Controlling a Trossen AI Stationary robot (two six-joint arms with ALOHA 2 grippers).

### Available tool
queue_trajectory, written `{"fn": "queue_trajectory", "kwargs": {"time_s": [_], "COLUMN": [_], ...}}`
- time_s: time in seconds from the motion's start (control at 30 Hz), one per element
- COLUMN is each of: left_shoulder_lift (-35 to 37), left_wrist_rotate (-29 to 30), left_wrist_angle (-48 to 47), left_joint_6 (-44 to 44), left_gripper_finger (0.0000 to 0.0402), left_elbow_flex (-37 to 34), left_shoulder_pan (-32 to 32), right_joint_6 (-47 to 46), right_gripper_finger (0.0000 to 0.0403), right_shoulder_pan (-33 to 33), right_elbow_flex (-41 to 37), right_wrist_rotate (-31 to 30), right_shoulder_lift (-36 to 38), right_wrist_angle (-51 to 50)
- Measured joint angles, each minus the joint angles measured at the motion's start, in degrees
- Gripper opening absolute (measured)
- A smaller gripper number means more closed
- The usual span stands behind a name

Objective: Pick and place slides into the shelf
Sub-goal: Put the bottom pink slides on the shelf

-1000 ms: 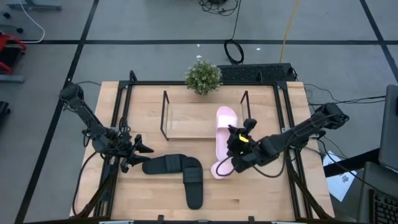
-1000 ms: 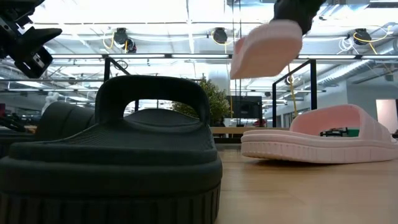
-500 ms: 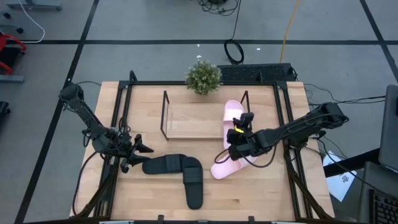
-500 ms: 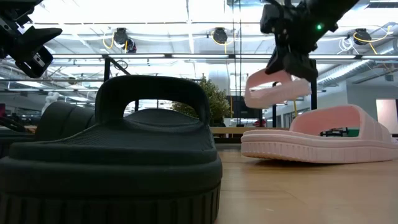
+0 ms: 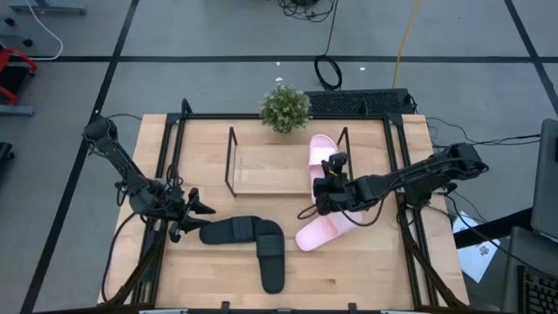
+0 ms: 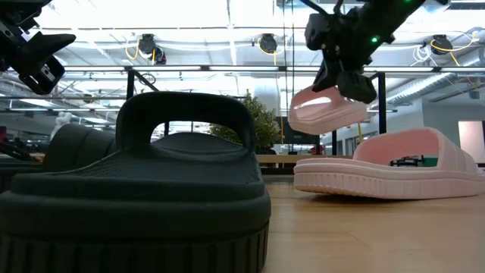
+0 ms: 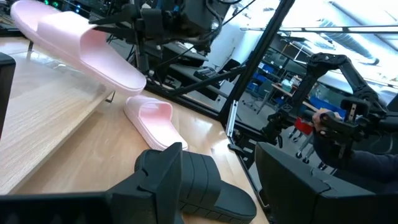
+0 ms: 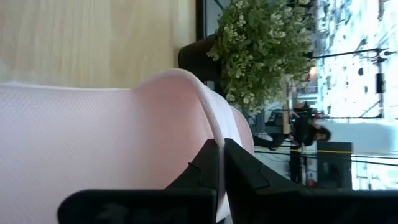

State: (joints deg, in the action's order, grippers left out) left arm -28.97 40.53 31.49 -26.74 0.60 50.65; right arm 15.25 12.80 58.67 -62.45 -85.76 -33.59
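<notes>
My right gripper (image 5: 330,180) is shut on a pale pink slide (image 5: 319,160) and holds it in the air over the right end of the shelf (image 5: 266,167), beside its right wire frame (image 5: 344,148). A second pink slide (image 5: 317,232) lies sole down on the table. Two black slides (image 5: 234,231) (image 5: 272,259) lie at the near middle. Left of them, my left gripper (image 5: 193,209) stands open, touching nothing. My right gripper pinches a thin edge of the pink slide's strap (image 8: 219,134) between its two fingers (image 8: 205,163). It comes from the table's right side, slanting down. The slide hangs below the fingers, tilted (image 6: 327,111), clear of the shelf board and the table.
A small potted plant (image 5: 285,106) stands at the table's far edge, just behind the shelf. Black rails (image 5: 397,174) run along the table's sides. The shelf board left of the held slide is bare wood.
My right gripper has gone toward the table's far edge and down, rolling as it went. The pink slide has come with it from near the second pink slide to above the shelf's right end, sinking and turning more level.
</notes>
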Motion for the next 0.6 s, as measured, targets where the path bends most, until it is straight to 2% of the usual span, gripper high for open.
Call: {"fn": "queue_trajectory", "kwargs": {"time_s": [0.23,0.6], "left_shoulder_lift": [0.0,0.0], "left_wrist_rotate": [0.0,0.0], "left_wrist_angle": [0.0,0.0], "left_joint_6": [-0.1,-0.1], "left_gripper_finger": [0.0198,0.0198], "left_elbow_flex": [0.0,0.0], "left_shoulder_pan": [0.0,0.0], "right_joint_6": [4.0,6.9], "right_gripper_finger": [0.0000,0.0000], "right_shoulder_pan": [-3.3,-6.9], "right_elbow_flex": [0.0,-0.9], "right_wrist_rotate": [4.2,6.4], "right_shoulder_lift": [0.0,0.0], "right_wrist_angle": [2.1,2.9]}}
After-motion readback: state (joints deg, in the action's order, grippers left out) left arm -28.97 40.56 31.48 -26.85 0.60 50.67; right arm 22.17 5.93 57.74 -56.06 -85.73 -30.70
